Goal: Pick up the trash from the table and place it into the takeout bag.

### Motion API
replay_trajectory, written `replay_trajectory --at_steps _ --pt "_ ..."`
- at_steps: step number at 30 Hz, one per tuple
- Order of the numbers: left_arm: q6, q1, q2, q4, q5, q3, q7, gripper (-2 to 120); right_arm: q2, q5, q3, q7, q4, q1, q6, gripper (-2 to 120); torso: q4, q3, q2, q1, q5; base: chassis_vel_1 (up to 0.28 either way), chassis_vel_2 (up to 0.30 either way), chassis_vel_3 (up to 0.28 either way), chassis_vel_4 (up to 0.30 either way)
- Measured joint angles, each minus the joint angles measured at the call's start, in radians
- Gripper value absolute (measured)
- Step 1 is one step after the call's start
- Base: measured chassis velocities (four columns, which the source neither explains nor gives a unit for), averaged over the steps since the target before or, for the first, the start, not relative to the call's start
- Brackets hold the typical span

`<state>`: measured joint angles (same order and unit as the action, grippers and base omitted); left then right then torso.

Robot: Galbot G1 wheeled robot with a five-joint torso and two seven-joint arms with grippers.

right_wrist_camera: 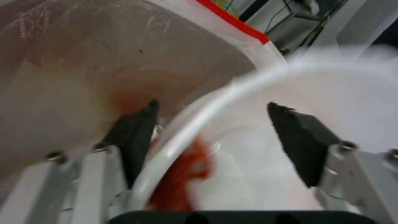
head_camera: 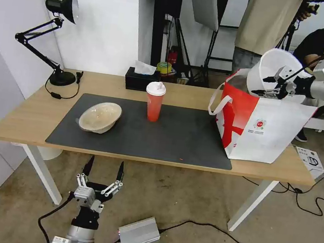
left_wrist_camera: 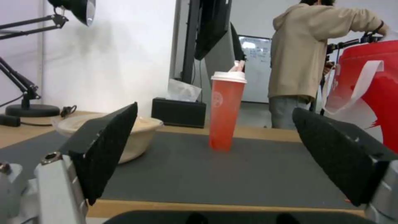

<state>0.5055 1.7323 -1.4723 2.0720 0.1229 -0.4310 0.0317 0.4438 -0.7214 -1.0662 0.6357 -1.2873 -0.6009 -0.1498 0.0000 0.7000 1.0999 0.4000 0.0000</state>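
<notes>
Right now my right end effector (head_camera: 271, 87) is up at the mouth of the takeout bag (head_camera: 263, 126), which stands at the right end of the counter (head_camera: 24, 116). The big white bowl (head_camera: 273, 66) hangs tipped on its side over the opening. In the right wrist view its fingers (right_wrist_camera: 135, 137) are spread, with the bowl's rim (right_wrist_camera: 199, 121) running loose between them and red scraps (right_wrist_camera: 186, 174) in the bottom, so I judge the grip released. My left end effector (head_camera: 102, 177) waits low in front of the counter's near edge, fingers apart and holding nothing. Two pieces of trash remain on the dark mat (head_camera: 175, 139): the shallow beige bowl (head_camera: 100, 116), tilted, toward the left, and the tall red cup (head_camera: 154, 101) with its white lid, upright near the middle. I expect both to be light. The cup looks top-heavy and easy to topple, so I would take it around the body. The beige bowl looks thin and stiff; one finger inside its rim and one outside seems safest.
</notes>
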Motion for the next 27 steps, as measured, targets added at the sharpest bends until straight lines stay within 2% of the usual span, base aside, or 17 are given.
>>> replay_trajectory --at_steps 4,7,27 --pt "0.0 -0.001 0.0 0.0 0.0 0.001 0.001 100 -0.001 -0.001 -0.002 0.0 -0.005 -0.011 -0.002 92 0.0 0.0 0.0 0.0 0.0 0.0 0.0 0.0 0.0" --pt "-0.001 -0.002 0.0 -0.001 0.0 0.002 0.001 100 -0.001 -0.002 -0.004 0.0 -0.01 -0.018 -0.004 99 0.0 0.0 0.0 0.0 0.0 0.0 0.0 0.0 0.0" --pt "-0.001 -0.008 -0.005 -0.004 0.0 0.007 0.003 100 0.001 -0.036 -0.059 -0.006 -0.019 -0.095 -0.005 100 0.0 0.0 0.0 0.0 0.0 0.0 0.0 0.0 0.0"
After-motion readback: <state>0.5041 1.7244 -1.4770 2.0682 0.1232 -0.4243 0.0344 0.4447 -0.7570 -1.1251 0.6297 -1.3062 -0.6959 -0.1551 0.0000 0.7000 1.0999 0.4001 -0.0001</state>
